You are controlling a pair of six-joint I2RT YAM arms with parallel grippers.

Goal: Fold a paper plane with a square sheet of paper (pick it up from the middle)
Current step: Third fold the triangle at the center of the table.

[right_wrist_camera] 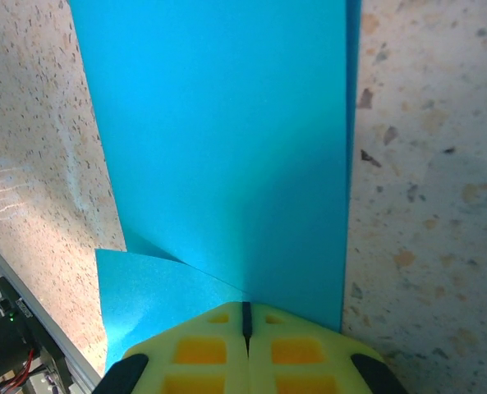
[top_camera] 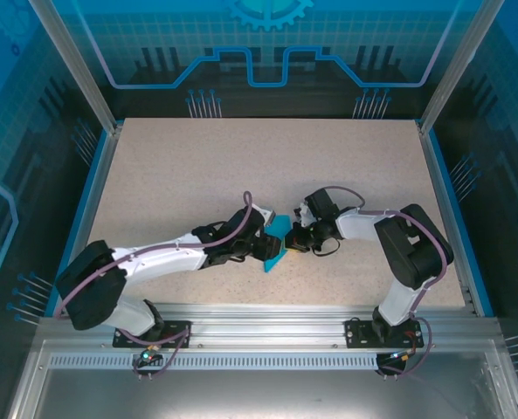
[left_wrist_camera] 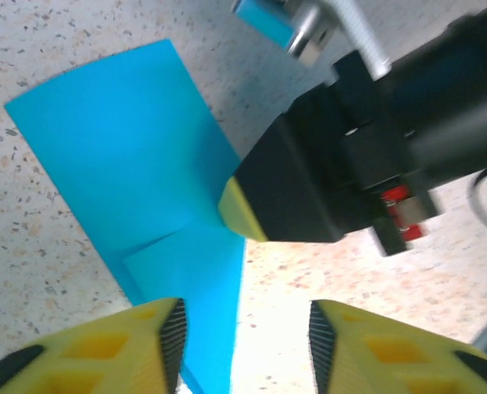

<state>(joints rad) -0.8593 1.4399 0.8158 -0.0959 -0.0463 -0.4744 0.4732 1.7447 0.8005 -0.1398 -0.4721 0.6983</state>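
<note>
Paper sheet (right_wrist_camera: 227, 148) is pinched in my right claw (right_wrist_camera: 245, 316); my left claw (left_wrist_camera: 243, 328), at its 9 o'clock, is spread apart.

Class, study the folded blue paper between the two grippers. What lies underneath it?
The speckled table shows round the sheet of paper, so it likely runs beneath. A lower folded layer peeks out near the right gripper, shut on the paper's edge. Anything else underneath is covered.

The right gripper (left_wrist_camera: 240, 210), clamped on the paper (left_wrist_camera: 120, 156), stands just to the right of the left gripper (left_wrist_camera: 243, 328), whose jaws are parted, and blocks the way to the right. The table (top_camera: 197, 166) beyond both grippers and out to either side is free.
</note>
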